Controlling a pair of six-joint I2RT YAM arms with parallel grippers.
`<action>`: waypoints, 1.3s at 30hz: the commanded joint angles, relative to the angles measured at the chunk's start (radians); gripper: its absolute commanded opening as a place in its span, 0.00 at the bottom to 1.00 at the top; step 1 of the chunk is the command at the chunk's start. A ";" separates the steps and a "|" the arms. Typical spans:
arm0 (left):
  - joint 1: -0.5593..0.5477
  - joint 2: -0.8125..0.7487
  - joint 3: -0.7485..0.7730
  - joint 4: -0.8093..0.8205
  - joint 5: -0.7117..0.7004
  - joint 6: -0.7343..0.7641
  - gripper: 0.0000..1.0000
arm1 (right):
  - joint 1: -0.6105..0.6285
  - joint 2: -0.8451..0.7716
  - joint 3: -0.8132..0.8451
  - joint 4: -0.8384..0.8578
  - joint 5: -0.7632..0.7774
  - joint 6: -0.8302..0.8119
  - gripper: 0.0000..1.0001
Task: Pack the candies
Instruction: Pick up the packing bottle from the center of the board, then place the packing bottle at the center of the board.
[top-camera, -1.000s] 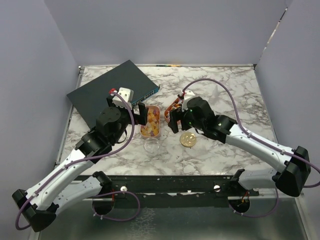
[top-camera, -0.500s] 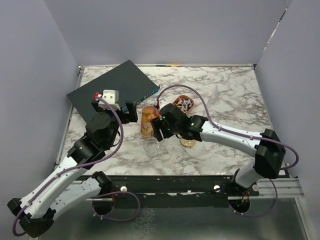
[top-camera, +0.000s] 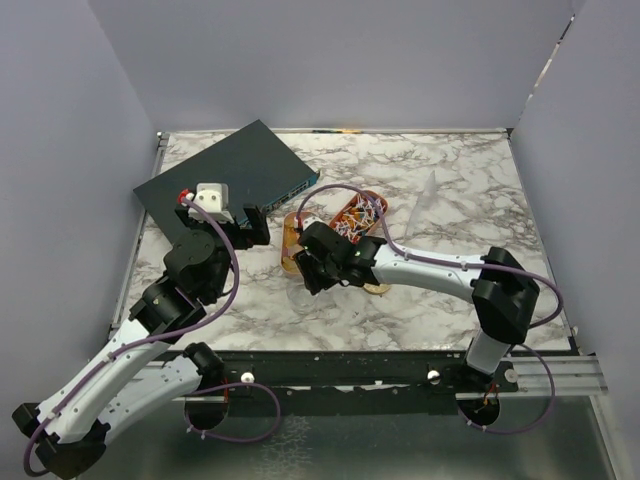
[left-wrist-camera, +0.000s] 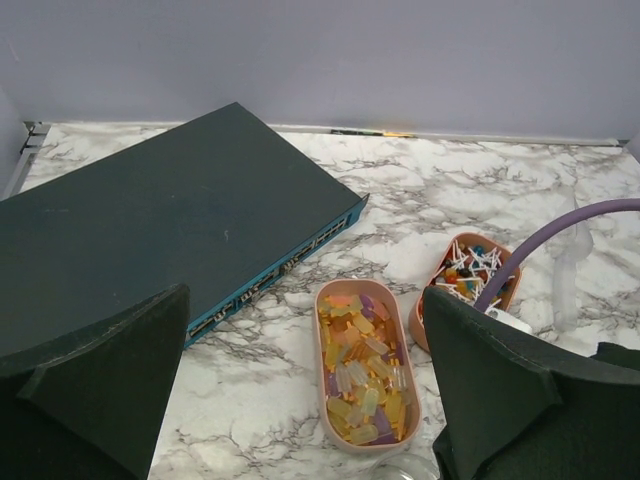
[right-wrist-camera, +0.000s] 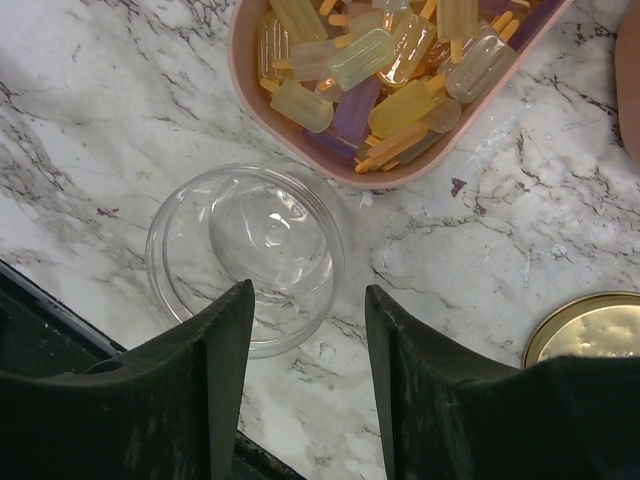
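- The right gripper (right-wrist-camera: 308, 300) hangs low over the table (right-wrist-camera: 480, 230) with its jaws about half apart. It has hold of nothing.
- The jar (right-wrist-camera: 245, 255) is empty and sits under its left finger. The jar's near wall falls in the gap between the jaws, not visibly touched.
- The candies (right-wrist-camera: 400, 70) lie heaped in the tray (right-wrist-camera: 420, 172), just ahead of this gripper and beyond the jar.
- They are tiny lolly shapes on short sticks, yellow, orange and pale.
- They look light, glossy and probably slippery. Being loose, they would likely scatter under a push.
- A pinch across one body on top of the heap seems safest, since the sticks look too thin to hold.
- The jar is clear glass, so probably smooth and breakable. A hold on its wall should be gentle.
- The lid (right-wrist-camera: 590, 330) lies flat to this gripper's right, apart from jar and tray.
- The left gripper (left-wrist-camera: 305, 300) is spread wide and empty. The tray lies just ahead of it.
- The switch (left-wrist-camera: 170, 230) lies ahead to its left. The second tray (left-wrist-camera: 465, 238) of mixed candies (left-wrist-camera: 462, 272) is ahead to its right.
- The right arm's cable (left-wrist-camera: 540, 245) crosses that second tray and could snag a reach there.
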 joint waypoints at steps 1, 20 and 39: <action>-0.006 -0.015 -0.013 0.006 -0.018 -0.003 0.99 | 0.017 0.052 0.046 -0.050 0.038 0.031 0.51; -0.005 -0.018 -0.012 0.007 -0.013 -0.005 0.99 | 0.038 0.121 0.081 -0.119 0.151 0.050 0.06; -0.005 0.001 -0.016 0.008 -0.018 -0.007 0.99 | 0.064 -0.101 -0.106 -0.234 0.269 0.125 0.01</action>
